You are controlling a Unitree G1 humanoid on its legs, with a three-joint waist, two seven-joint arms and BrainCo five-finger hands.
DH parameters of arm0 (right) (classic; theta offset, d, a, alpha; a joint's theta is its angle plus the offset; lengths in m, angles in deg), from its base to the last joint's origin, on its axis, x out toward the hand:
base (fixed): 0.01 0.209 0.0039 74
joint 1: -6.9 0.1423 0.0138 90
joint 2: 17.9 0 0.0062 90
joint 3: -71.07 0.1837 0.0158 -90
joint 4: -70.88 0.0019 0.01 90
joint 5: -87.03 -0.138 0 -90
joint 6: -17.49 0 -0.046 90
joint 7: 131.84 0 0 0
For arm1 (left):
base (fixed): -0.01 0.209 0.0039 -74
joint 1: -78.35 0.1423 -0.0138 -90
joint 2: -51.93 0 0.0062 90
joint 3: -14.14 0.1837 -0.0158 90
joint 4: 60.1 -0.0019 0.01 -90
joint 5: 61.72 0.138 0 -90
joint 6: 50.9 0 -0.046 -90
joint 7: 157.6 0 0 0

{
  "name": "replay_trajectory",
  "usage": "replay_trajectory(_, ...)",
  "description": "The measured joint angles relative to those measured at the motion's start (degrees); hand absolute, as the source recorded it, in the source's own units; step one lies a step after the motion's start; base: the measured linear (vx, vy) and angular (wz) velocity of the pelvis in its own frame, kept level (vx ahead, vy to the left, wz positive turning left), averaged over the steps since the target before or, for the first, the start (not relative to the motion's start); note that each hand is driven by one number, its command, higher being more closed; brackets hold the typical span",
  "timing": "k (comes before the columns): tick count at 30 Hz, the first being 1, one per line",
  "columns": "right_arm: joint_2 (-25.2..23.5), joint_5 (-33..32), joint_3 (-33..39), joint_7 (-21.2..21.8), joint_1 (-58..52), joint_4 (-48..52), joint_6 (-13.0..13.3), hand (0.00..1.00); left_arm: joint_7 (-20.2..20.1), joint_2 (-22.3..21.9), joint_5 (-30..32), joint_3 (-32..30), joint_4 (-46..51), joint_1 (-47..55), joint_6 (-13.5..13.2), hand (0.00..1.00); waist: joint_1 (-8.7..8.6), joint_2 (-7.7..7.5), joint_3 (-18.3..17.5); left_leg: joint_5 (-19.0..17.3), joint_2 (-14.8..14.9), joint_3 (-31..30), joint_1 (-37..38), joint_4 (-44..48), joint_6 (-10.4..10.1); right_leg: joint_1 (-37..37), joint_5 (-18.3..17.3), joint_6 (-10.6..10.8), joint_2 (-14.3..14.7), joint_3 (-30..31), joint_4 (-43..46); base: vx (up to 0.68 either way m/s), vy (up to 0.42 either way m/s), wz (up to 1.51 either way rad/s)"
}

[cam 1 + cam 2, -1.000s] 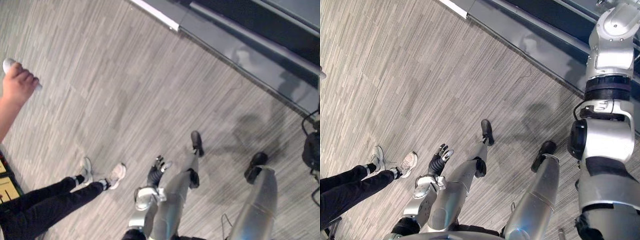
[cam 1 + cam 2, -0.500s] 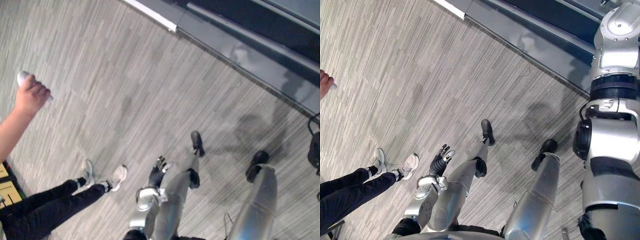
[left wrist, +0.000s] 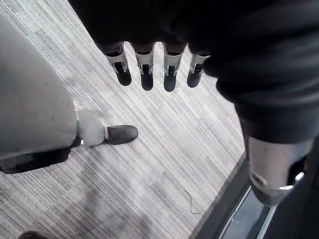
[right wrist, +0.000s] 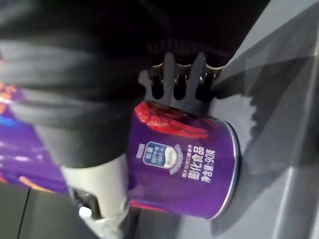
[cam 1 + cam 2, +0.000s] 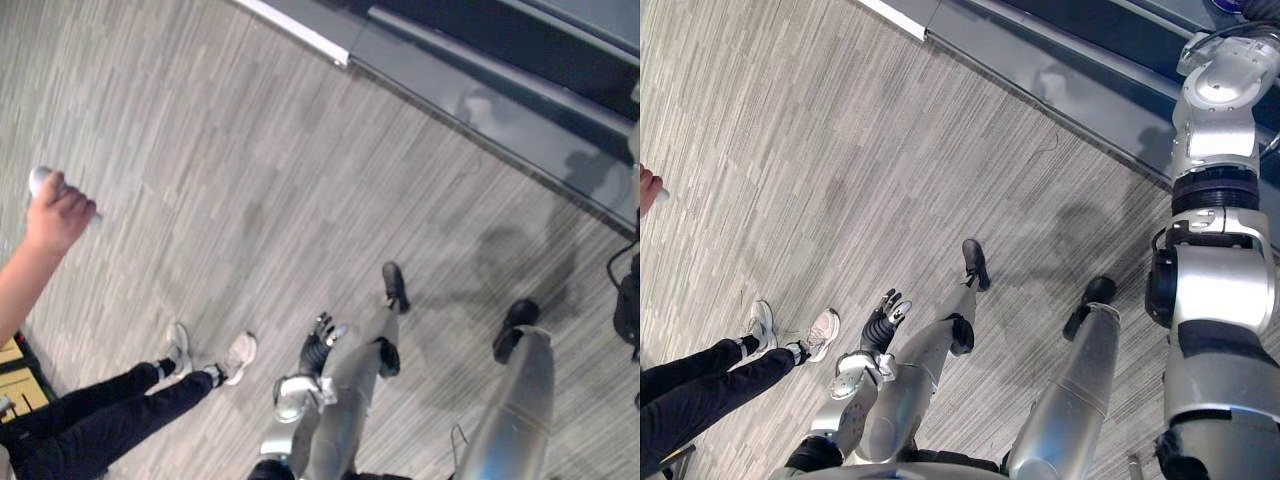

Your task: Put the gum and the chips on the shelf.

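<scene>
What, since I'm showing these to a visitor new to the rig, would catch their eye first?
The purple chips can stands out, beside the open right hand in the right wrist view. At the left of the eye views a person in dark trousers stands on the grey floor, one hand raised round a small white object. The left hand hangs open low.

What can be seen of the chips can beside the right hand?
The chips can is a purple cylinder with a red picture, a blue-and-white badge, white print and a silver end rim. The right hand has its fingers and thumb open beside it, against a grey surface that carries its shadow.
</scene>
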Motion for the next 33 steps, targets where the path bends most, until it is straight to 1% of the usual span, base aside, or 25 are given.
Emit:
replay_trajectory(5, -0.2, 0.0, 0.1, 0.0, 0.0, 0.0, 0.0, 0.0, 0.0, -0.1, 0.0, 0.0, -0.2, 0.0, 0.0, 0.0, -0.07, 0.0, 0.0, 0.1, 0.4, -0.1, 0.0, 0.7, 0.3, 0.3, 0.0, 0.0, 0.5, 0.1, 0.0, -0.04, -0.051, -0.04)
replay_trajectory(10, -1.1, -0.1, 0.1, 0.0, -0.9, 0.0, 0.0, 0.0, 0.0, -0.4, 0.0, 0.0, -1.1, 0.0, 0.0, 0.0, -0.06, 0.0, 0.0, -0.5, 1.7, -0.3, 1.2, 2.2, 1.0, 2.9, 0.1, -0.2, 1.6, -0.6, -1.0, -0.05, -0.033, -0.08)
replay_trajectory(11, -1.9, -0.1, 0.1, 0.0, -1.9, 0.0, 0.1, 0.0, 0.0, -0.4, 0.0, 0.0, -1.1, 0.0, 0.0, 0.0, -0.07, -0.02, 0.0, -1.0, 2.1, -0.2, 1.5, 3.2, 1.4, 3.7, 0.1, -0.2, 1.9, -0.7, -1.2, -0.04, -0.022, -0.13)
replay_trajectory(13, -3.5, -0.1, 0.1, 0.3, -3.9, -0.1, 0.1, 0.0, -0.1, -0.4, 0.0, 0.0, -1.1, 0.0, 0.0, 0.0, -0.02, -0.02, 0.0, -2.0, 3.1, -0.1, 1.9, 4.9, 1.3, 5.3, 0.3, -0.2, 2.8, -0.9, -2.3, -0.03, -0.017, -0.19)
replay_trajectory(17, -5.2, -0.4, 0.4, 0.6, -7.9, -0.2, 0.0, 0.0, -0.5, -0.4, 0.0, -0.1, -2.0, -0.1, 0.0, 0.0, 0.02, -0.12, -0.2, -3.8, 4.8, -0.2, 2.6, 7.8, 1.6, 8.3, 0.9, -0.2, 4.1, -1.6, -4.1, -0.01, -0.006, -0.14)
replay_trajectory(20, -9.0, -0.5, 5.0, 2.1, -11.8, -0.3, 0.0, 0.0, -1.2, -0.4, 0.1, -0.6, -4.7, -0.1, 0.3, 0.0, 0.06, -0.28, -0.3, -6.0, 6.8, -0.3, 4.6, 11.7, 1.9, 13.1, 1.6, -0.3, 5.7, -2.5, -6.4, 0.03, -0.011, -0.21)
replay_trajectory(21, -9.6, -0.5, 5.5, 2.3, -12.7, -0.2, 0.0, 0.0, -1.3, -0.4, 0.2, -0.7, -5.0, -0.1, 0.4, 0.0, 0.14, -0.34, -0.4, -6.6, 7.2, -0.3, 5.0, 12.4, 2.0, 14.0, 1.7, -0.3, 6.0, -2.7, -6.8, 0.03, -0.017, -0.19)
replay_trajectory(22, -11.0, -0.5, 7.0, 2.9, -14.5, -0.1, 0.1, 0.0, -1.4, -0.4, 0.2, -1.4, -5.5, -0.1, 0.7, 0.0, 0.14, -0.54, -0.9, -7.6, 8.1, -0.4, 5.5, 14.0, 1.8, 15.7, 1.9, -0.3, 6.6, -3.2, -7.6, 0.03, -0.015, -0.18)
replay_trajectory(25, -14.7, -0.5, 11.1, 4.2, -19.5, 0.7, 0.0, 0.0, -1.7, -0.2, 1.2, -3.6, -7.4, -0.1, 0.9, 0.0, 0.11, -1.9, -1.8, -9.7, 9.9, -0.5, 7.6, 16.3, 1.6, 19.4, 2.0, -0.4, 8.2, -3.6, -9.4, 0.04, -0.026, -0.22)
replay_trajectory(27, -18.4, -0.5, 15.5, 4.9, -24.9, 3.8, 0.1, 0.0, -1.9, 0.1, 2.2, -5.1, -9.6, -0.2, 1.3, 0.0, -0.03, -2.94, -2.3, -11.5, 11.2, -0.3, 10.2, 17.6, 1.3, 23.2, 2.2, -0.2, 9.6, -3.9, -11.5, 0.04, -0.026, -0.25)
replay_trajectory(29, -21.3, -0.5, 18.2, 5.6, -29.6, 7.2, 0.2, 0.0, -2.0, 0.4, 3.6, -6.1, -11.4, -0.2, 1.4, 0.0, -0.15, -3.62, -2.6, -12.1, 12.0, 0.1, 12.2, 17.5, 1.1, 25.9, 2.7, 0.2, 10.6, -4.0, -13.7, 0.04, -0.02, -0.24)
replay_trajectory(31, -24.2, 0.1, 19.6, 6.7, -34.8, 10.1, 0.4, 0.0, -2.0, 0.5, 5.5, -7.8, -13.5, -0.2, 1.5, 0.0, -0.45, -4.47, -2.8, -12.4, 12.5, 0.8, 14.5, 16.9, 1.0, 28.5, 3.3, 0.1, 11.4, -3.9, -15.9, 0.06, -0.017, -0.24)
replay_trajectory(32, -27.5, 0.4, 20.1, 7.8, -40.6, 13.9, 0.4, 0.0, -1.9, 0.6, 7.5, -9.8, -15.9, -0.1, 2.0, 0.0, -1.33, -5.13, -3.0, -12.5, 12.4, 1.2, 17.3, 15.2, 1.0, 31.7, 4.2, 0.5, 12.2, -3.9, -18.8, 0.07, -0.014, -0.17)
replay_trajectory(33, -28.7, 1.0, 20.0, 8.3, -42.7, 15.5, 0.4, 0.0, -1.9, 0.7, 8.3, -10.5, -16.6, -0.1, 2.1, 0.0, -1.65, -5.39, -3.1, -12.5, 12.4, 1.2, 18.2, 14.6, 1.0, 32.7, 4.6, 0.6, 12.4, -4.0, -19.9, 0.08, -0.015, -0.17)
